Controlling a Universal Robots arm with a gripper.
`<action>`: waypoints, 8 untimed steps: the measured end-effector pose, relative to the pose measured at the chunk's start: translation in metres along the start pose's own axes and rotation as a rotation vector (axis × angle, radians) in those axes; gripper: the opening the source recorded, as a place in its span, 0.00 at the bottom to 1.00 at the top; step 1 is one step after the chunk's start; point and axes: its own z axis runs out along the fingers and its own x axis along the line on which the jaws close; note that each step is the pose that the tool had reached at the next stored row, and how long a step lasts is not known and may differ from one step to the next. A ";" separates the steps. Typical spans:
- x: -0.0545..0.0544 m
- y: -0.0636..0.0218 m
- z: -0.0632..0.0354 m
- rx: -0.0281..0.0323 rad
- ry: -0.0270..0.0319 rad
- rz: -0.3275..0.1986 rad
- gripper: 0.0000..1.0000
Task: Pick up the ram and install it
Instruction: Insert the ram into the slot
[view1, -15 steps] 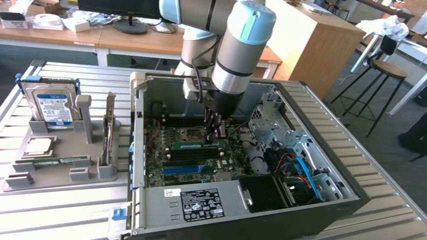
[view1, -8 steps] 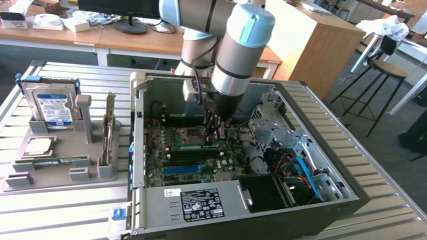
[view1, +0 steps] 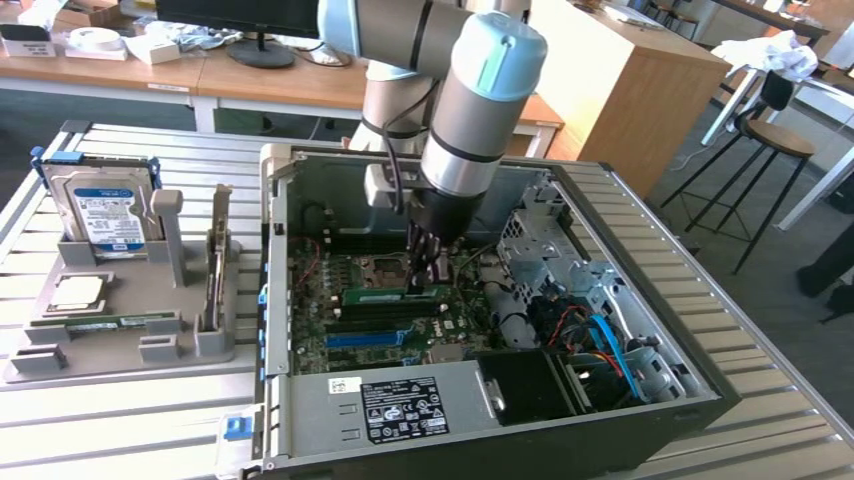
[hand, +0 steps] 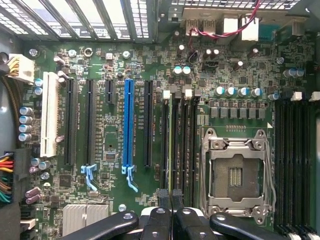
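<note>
The ram (view1: 392, 295) is a thin green stick. It lies level over the memory slots (hand: 185, 145) inside the open computer case (view1: 400, 420), next to the empty processor socket (hand: 235, 175). My gripper (view1: 430, 283) reaches straight down into the case and is shut on the stick's end toward the exterior view's right. In the wrist view the black fingers (hand: 159, 216) meet tightly, and the ram's thin edge (hand: 173, 150) runs away from them along the slots. Whether it sits fully in a slot I cannot tell.
A grey holder (view1: 114, 350) beside the case, on the exterior view's left, carries a hard drive (view1: 104, 215), a square silver chip (view1: 76, 292) and another green stick (view1: 120, 322). Case walls, cables (view1: 607, 340) and a drive cage (view1: 547, 235) crowd the arm. The blue slot (hand: 129, 122) lies a little way off.
</note>
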 end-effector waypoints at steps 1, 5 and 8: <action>0.000 0.0000 0.0006 0.0000 0.0000 0.000 0.11; 0.000 0.0000 0.0010 -0.0001 0.0004 0.000 0.11; 0.000 0.0000 0.0010 0.0000 0.0003 0.000 0.11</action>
